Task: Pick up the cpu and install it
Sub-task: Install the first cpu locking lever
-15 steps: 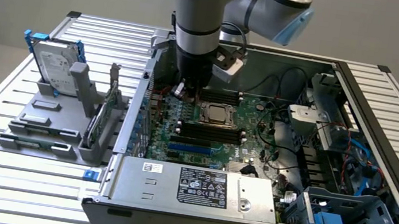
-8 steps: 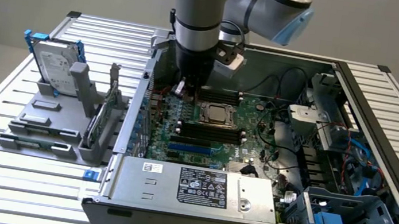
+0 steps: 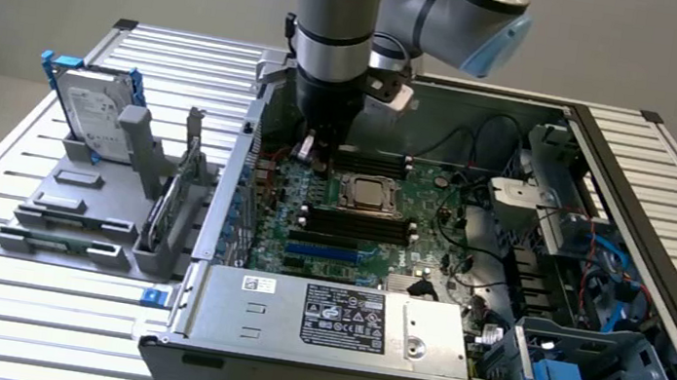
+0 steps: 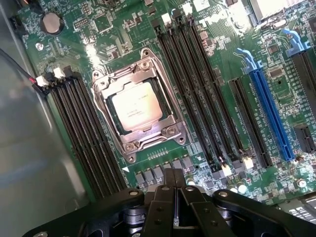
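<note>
The cpu (image 3: 369,192), a small square chip with a silver-grey top, lies flat inside the metal socket frame (image 4: 163,94) on the green motherboard; the wrist view has the cpu (image 4: 136,105) seated in the middle of that frame. My gripper (image 3: 308,150) hangs inside the open computer case, above the board and to the exterior view's left of the socket, apart from the chip. In the wrist view the gripper (image 4: 174,190) has its two black fingers pressed together, and nothing is held between them.
Black memory slots (image 4: 197,89) flank the socket, with a blue card slot (image 4: 269,113) beyond. A hard drive (image 3: 98,109) stands in a grey holder on the exterior view's left. The power supply (image 3: 335,317), cables and a silver block (image 3: 515,196) crowd the case.
</note>
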You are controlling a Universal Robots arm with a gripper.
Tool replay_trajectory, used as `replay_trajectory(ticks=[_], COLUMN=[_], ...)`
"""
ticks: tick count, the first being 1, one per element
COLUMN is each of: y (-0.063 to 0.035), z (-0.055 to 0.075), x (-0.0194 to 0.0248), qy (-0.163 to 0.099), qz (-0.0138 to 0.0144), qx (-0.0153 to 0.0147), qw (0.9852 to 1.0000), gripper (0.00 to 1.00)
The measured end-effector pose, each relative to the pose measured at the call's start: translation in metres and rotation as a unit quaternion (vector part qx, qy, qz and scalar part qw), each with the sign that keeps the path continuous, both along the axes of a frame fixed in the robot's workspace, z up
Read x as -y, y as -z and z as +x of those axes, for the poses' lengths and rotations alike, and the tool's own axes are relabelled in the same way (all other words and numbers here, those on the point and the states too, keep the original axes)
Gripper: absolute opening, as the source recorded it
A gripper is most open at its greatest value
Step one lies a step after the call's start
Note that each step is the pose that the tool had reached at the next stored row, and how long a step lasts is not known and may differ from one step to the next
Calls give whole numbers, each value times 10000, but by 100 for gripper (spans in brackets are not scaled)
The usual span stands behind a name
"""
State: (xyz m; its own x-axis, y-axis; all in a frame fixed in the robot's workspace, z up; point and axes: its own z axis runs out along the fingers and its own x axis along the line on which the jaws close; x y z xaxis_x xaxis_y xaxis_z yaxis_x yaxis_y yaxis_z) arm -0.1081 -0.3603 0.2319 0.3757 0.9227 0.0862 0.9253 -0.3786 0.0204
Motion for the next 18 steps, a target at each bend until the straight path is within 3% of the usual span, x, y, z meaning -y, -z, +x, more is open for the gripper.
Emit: replay_trajectory(ticks=[4,11,18], y=[0,0,0], z=[-5,-11,-13], x=[-50,-160,-204], qy=[-141,-401,-787], qz=[-87,-175,-270], qx=[0,1,5], qw=[9999,9990,9965], gripper=[11,11,11])
